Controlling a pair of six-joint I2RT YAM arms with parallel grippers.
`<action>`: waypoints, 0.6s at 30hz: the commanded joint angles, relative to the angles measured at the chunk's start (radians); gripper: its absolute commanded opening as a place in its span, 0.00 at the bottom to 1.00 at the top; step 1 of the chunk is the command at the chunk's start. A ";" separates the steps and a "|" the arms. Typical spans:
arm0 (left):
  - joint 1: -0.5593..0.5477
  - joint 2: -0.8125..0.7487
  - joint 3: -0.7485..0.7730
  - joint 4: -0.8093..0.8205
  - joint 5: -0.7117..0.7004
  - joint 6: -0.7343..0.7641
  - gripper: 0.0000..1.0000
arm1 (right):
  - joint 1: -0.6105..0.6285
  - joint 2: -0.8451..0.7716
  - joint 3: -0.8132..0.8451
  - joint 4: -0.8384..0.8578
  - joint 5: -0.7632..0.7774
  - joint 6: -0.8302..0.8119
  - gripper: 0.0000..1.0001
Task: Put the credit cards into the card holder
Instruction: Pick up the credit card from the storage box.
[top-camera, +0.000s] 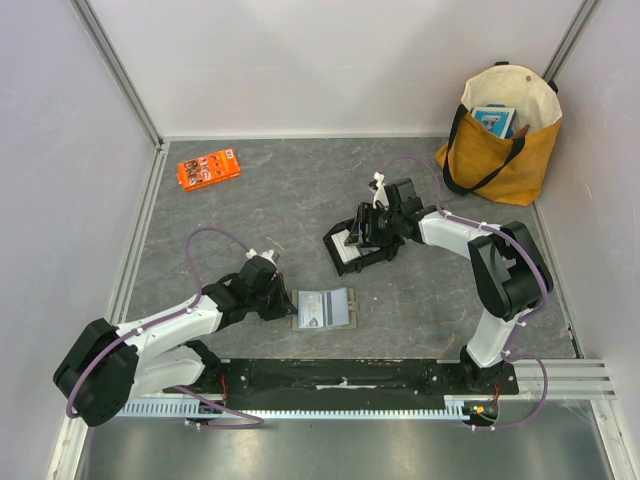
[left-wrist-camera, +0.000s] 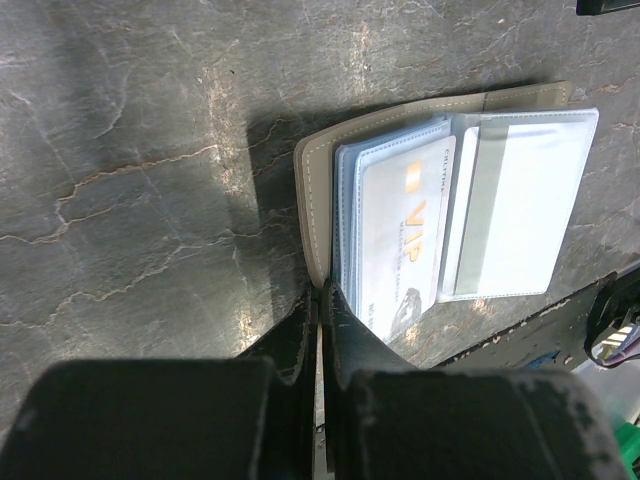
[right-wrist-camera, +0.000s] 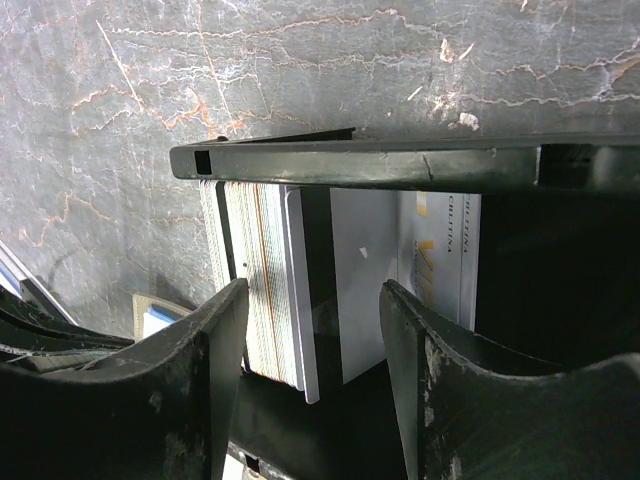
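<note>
Right gripper (right-wrist-camera: 315, 290) spread open over black tray (top-camera: 338, 260), fingers (right-wrist-camera: 215, 360) either side of stacked credit cards (right-wrist-camera: 265, 290), gripping nothing, left gripper (left-wrist-camera: 320, 295) pinched shut on an edge of the open card holder (left-wrist-camera: 310, 190), flat near the tray, VIP card (left-wrist-camera: 405, 240) sleeved inside

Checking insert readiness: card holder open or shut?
Open: card holder lies spread flat, clear sleeves and a VIP card showing.

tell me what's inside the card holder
The open card holder shows clear sleeves; one holds a white VIP card, the neighbouring sleeve shows a card's striped back. Sleeves stacked beneath are covered.
</note>
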 joint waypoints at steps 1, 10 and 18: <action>-0.003 0.004 0.033 0.024 0.018 0.033 0.02 | 0.012 -0.039 0.038 -0.003 -0.001 -0.014 0.63; -0.003 0.009 0.036 0.024 0.023 0.034 0.02 | 0.029 -0.034 0.035 0.008 -0.009 0.001 0.50; -0.003 0.001 0.031 0.023 0.022 0.033 0.02 | 0.029 -0.059 0.041 0.008 -0.012 0.006 0.42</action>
